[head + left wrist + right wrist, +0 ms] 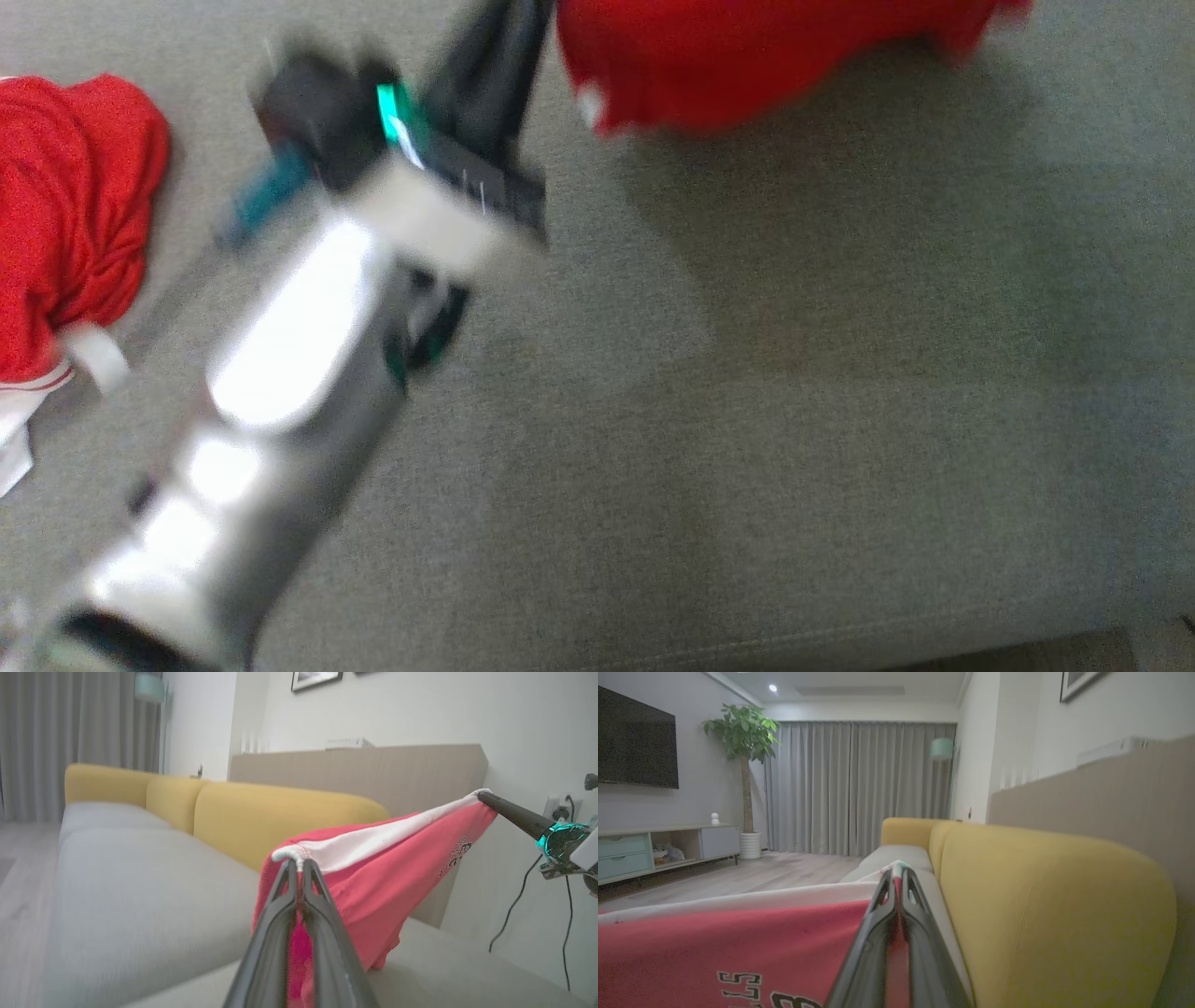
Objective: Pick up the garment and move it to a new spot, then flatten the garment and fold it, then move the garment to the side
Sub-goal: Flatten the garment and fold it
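Observation:
The garment (373,882) is red with a white hem and dark lettering, and it hangs stretched between my two grippers above the grey sofa seat (140,896). In the left wrist view my left gripper (297,861) is shut on one end of the white hem. My right gripper (483,797) pinches the hem's other end at the right. The right wrist view shows the right gripper (896,870) shut on the white edge, with the red cloth (738,947) spreading to the lower left. In the blurred head view my left gripper (523,19) reaches the garment (747,56) at the top edge.
A second red cloth (65,215) with white trim lies bunched at the seat's left. Yellow back cushions (261,821) run behind the seat. The seat's front seam (840,635) crosses the bottom. A wall socket with cables (556,805) is at the right.

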You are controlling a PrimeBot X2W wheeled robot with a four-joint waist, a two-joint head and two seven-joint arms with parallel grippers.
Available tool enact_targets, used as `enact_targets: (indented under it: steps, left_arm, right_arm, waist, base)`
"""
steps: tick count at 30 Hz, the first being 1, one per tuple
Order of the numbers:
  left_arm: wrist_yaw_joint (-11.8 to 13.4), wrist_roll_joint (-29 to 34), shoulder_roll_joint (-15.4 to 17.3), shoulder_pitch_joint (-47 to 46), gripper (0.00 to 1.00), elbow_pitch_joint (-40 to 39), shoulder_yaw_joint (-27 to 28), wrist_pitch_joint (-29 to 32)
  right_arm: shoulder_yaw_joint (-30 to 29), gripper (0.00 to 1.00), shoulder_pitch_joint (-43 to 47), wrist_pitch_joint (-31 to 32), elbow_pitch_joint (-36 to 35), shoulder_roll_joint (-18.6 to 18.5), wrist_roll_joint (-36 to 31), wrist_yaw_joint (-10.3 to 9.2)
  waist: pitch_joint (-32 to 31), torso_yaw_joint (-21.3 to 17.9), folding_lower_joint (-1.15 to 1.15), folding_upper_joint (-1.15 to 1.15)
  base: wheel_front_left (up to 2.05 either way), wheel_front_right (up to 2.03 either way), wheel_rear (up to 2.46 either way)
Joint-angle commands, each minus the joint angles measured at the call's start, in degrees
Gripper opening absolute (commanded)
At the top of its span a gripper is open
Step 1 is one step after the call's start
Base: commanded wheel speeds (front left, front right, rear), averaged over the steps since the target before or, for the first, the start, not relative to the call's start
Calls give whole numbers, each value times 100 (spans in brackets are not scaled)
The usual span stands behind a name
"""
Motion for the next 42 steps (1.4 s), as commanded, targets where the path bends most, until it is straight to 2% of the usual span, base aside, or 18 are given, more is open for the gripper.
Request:
enact_targets:
  steps: [1, 6, 12, 15, 18, 21, 24, 26, 33, 35, 42]
  left_arm:
    - [-24, 97, 172, 357, 0, -265, 145, -22]
    - [86, 354, 132, 2101, 0, -618, 174, -22]
    - [383, 591, 259, 4089, 0, -1234, 479, -22]
    - [458, 599, 320, 4835, 0, -1614, 586, -22]
    - [491, 658, 388, 5134, 0, -1981, 645, -22]
    - [534, 670, 341, 5010, 0, -2177, 727, -8]
    - [584, 672, 201, 4542, 0, -2100, 799, 142]
    - [500, 648, 63, 4103, 0, -1948, 811, 223]
    - [203, 539, -494, 2508, 0, -753, 890, 323]
    - [195, 542, -544, 2317, 0, -562, 900, 330]
    - [308, 703, -754, 1284, 0, 595, 853, 343]
  right_arm:
    - [-186, 0, 647, -22, -255, 24, -37, 37]
    - [-711, 0, 2545, -22, -679, 513, -163, 37]
    - [-1279, 0, 4660, -22, -1396, 1140, -369, 37]
    - [-1484, 0, 5415, -22, -1809, 1331, -389, 37]
    - [-1552, 0, 5733, -22, -2087, 1329, -442, 37]
    - [-1525, 0, 5549, 97, -2183, 1255, -522, 37]
    - [-1335, 0, 4970, 348, -2048, 1141, -507, 37]
    - [-1138, 0, 4465, 498, -1853, 1060, -522, 37]
    - [-247, 0, 2620, 500, -292, 540, -155, 37]
    - [-90, 0, 2356, 463, -85, 501, -97, 37]
    - [1152, 0, 763, 265, 1166, 323, 221, 37]
  waist:
    - [-66, 60, 0, 0]
    - [-284, 109, 0, 0]
    - [-707, 64, 0, 0]
    - [-872, 78, 0, 0]
    - [-949, 90, 0, 0]
    - [-926, 92, 0, 0]
    - [-744, 94, 0, 0]
    - [-580, 115, 0, 0]
    - [-7, 324, 0, 0]
    - [63, 337, 0, 0]
    - [564, 465, 0, 0]
  base:
    - [0, 0, 0]
    - [0, 0, 0]
    - [0, 0, 0]
    - [0, 0, 0]
    - [0, 0, 0]
    - [0, 0, 0]
    - [0, 0, 0]
    - [0, 0, 0]
    - [0, 0, 0]
    - [0, 0, 0]
    - [0, 0, 0]
